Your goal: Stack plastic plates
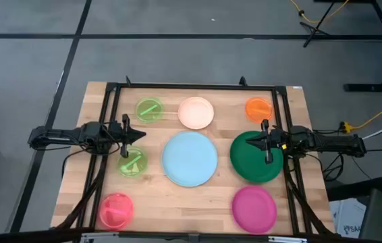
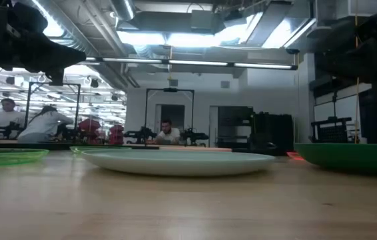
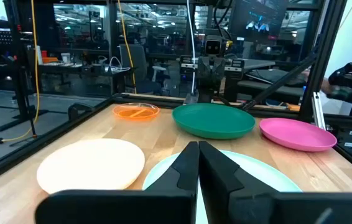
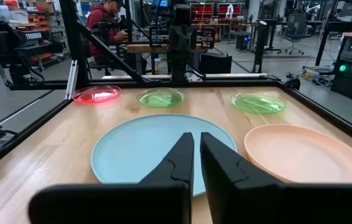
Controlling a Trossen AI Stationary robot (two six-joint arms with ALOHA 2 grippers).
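All eight plates [image 1: 189, 158] lie spread singly on the table [image 1: 218, 202], nothing stacked yet, so left claw [image 1: 139, 134] and right claw [image 1: 252, 142] hover pinched narrow, empty.

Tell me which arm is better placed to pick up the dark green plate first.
The right arm, probably. In the high view the right gripper hangs over the dark green plate, fingers shut. The left gripper is across the table, beyond the light blue plate.
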